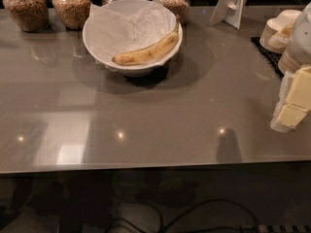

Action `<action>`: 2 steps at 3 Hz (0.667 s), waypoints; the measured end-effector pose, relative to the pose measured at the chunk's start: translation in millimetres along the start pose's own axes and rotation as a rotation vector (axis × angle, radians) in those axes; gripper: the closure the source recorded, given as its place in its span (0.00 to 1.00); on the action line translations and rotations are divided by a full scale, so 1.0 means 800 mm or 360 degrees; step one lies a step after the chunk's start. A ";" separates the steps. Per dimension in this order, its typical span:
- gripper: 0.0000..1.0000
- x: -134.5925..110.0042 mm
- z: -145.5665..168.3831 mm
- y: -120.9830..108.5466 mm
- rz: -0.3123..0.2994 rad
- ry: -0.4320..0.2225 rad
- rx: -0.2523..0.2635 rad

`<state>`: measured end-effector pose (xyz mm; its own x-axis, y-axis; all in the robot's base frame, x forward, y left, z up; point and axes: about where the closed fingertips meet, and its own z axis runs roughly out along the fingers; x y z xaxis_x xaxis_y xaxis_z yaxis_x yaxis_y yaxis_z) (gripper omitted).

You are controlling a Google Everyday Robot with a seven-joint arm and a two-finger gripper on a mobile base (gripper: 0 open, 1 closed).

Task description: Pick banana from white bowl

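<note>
A ripe yellow banana point(147, 52) with brown speckles lies along the front right inner side of the white bowl point(99, 45). Its stem end points up and right toward the rim. The bowl is wide, round and lined with crumpled white paper, and it stands at the back middle of the grey table. My gripper point(294, 106), white with pale yellow parts, hangs at the right edge of the view above the table. It is well to the right of the bowl and nearer to me, touching nothing that I can see.
Several glass jars of grain point(72, 5) stand along the back edge behind the bowl. A white stand point(232, 4) is at the back right. Stacked beige cups point(279, 30) sit on a black mat point(267, 55) at the right. The table's front edge point(146, 168) is near, with cables on the floor below.
</note>
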<state>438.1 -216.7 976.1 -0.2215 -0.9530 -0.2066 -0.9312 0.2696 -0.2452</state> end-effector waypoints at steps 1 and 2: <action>0.00 0.000 0.000 0.000 0.0000 0.0000 0.0000; 0.00 -0.012 0.003 -0.015 -0.0006 -0.0071 0.0055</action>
<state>452.5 -210.5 978.5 -0.2039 -0.9472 -0.2476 -0.9213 0.2712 -0.2788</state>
